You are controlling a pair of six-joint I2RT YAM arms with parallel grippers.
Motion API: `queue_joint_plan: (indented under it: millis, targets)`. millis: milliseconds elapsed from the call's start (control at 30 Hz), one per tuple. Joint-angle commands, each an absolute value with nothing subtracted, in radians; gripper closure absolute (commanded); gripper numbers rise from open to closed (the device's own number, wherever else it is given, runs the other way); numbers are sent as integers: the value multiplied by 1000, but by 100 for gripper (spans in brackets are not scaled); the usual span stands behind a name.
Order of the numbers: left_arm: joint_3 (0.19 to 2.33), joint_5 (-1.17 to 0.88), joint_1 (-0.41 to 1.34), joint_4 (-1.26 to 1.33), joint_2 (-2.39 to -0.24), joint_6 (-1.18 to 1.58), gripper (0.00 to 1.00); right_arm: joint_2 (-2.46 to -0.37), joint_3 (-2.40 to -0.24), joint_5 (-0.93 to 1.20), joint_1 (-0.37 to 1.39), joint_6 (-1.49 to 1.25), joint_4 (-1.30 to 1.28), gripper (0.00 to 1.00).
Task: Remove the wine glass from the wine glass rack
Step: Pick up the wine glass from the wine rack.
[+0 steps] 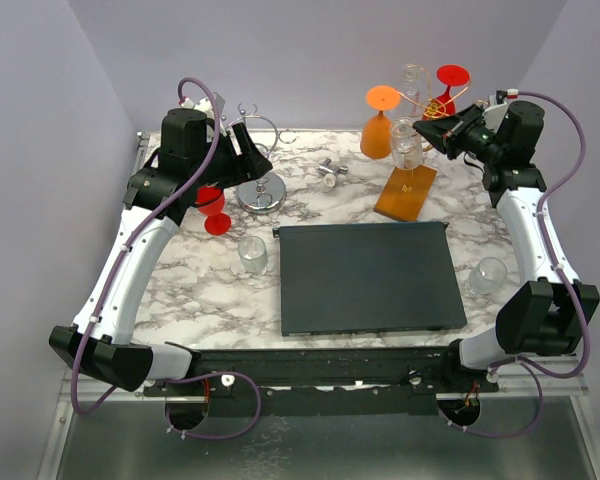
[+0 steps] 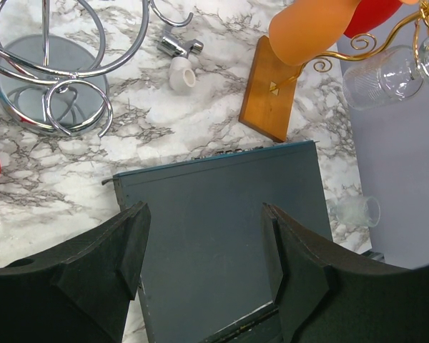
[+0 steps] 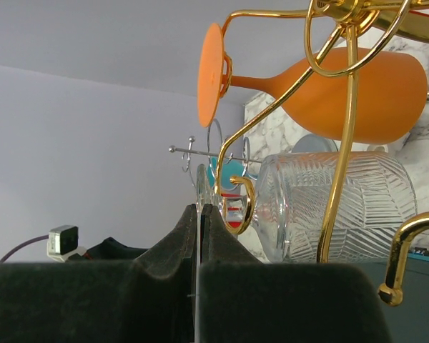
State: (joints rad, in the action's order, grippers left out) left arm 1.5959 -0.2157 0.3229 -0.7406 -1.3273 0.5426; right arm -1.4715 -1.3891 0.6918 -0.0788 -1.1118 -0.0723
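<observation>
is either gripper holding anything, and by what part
Left gripper: jaws open, nothing between them. Right gripper: jaws shut by the foot of the clear ribbed wine glass; whether they pinch it cannot be told.

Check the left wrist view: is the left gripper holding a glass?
No, the left gripper is open, with only the dark tray showing between its fingers.

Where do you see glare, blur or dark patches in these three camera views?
Top external: soft, even light, sharp throughout, one bright glint on the chrome stand. Left wrist: crisp, with mirror reflections in that stand's base. Right wrist: the gold wine glass rack and ribbed clear glass are sharp, the bottom foreground nearly black.
</observation>
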Motion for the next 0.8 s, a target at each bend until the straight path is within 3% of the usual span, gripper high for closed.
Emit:
queue_joint_plan:
  millis: [0, 767]
  targets:
    - [1628, -193, 327, -718, -1330, 546, 31, -1473, -1397, 764, -77, -1125, -24, 100]
    - [1624, -200, 328, -712, -1335, 554, 32, -1488, -1385, 740, -78, -1048, -93, 97]
